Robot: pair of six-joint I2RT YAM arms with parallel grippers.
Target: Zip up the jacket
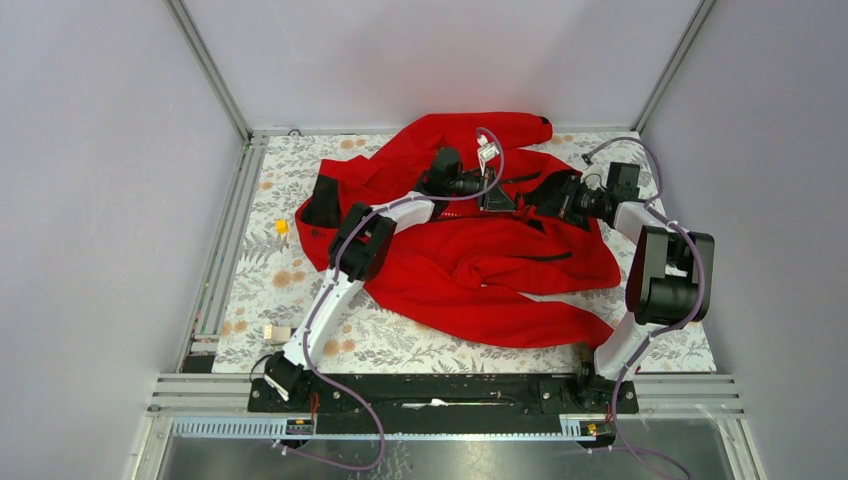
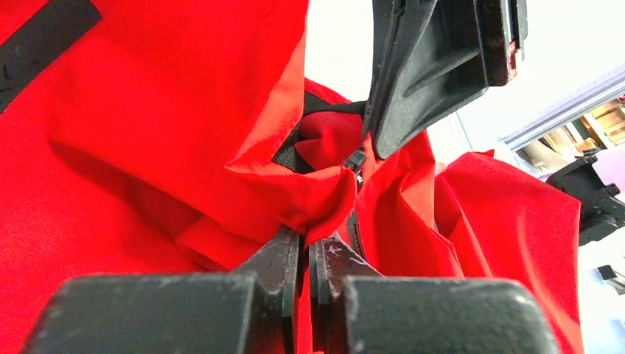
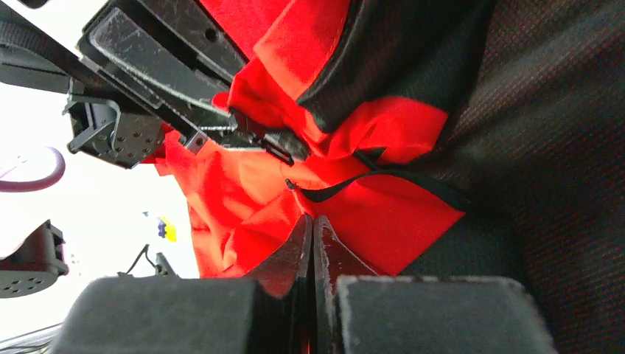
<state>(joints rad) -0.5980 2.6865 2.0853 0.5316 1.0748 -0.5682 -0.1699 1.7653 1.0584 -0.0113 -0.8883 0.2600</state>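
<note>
The red jacket (image 1: 480, 262) lies crumpled on the flower-patterned table, its black lining showing near the middle. My left gripper (image 1: 497, 193) is shut on a fold of red fabric (image 2: 317, 199); a small dark zipper slider (image 2: 356, 161) sits just above that fold. My right gripper (image 1: 548, 198) faces it from the right and is shut on a red edge of the jacket (image 3: 368, 214), beside the black lining (image 3: 531, 147) and a thin dark zipper line (image 3: 383, 175). Each gripper shows in the other's wrist view, close by.
A small yellow piece (image 1: 282, 226) and a pale block (image 1: 277, 332) lie on the table left of the jacket. Metal rails (image 1: 225, 250) run along the left side and grey walls close in on three sides.
</note>
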